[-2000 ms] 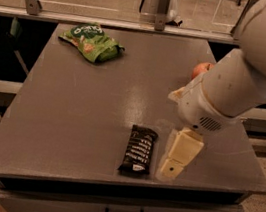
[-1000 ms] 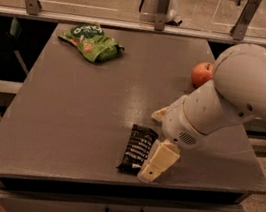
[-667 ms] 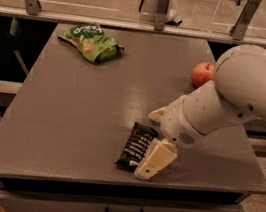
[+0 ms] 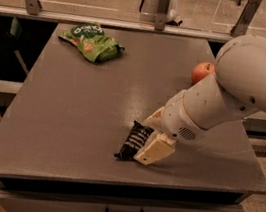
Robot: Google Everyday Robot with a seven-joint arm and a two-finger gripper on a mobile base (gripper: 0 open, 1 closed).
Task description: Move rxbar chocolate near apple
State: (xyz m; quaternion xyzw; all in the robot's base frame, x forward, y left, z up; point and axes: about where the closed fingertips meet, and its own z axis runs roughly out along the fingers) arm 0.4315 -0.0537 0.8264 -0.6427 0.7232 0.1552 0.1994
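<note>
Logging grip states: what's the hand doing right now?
Hand: down at the snack bar, front of table; closing.

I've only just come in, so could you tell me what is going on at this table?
The robot's arm reaches down to the near part of the table, its gripper at the rxbar chocolate lying flat there. The apple sits further back on the right, partly behind the arm and apart from the bar, so the move is not yet done. A green snack bag lies at the far left.

One each: rxbar chocolate [image 4: 132,141], apple [image 4: 202,72], bag [image 4: 92,42] (one gripper [image 4: 145,141], at rxbar).
</note>
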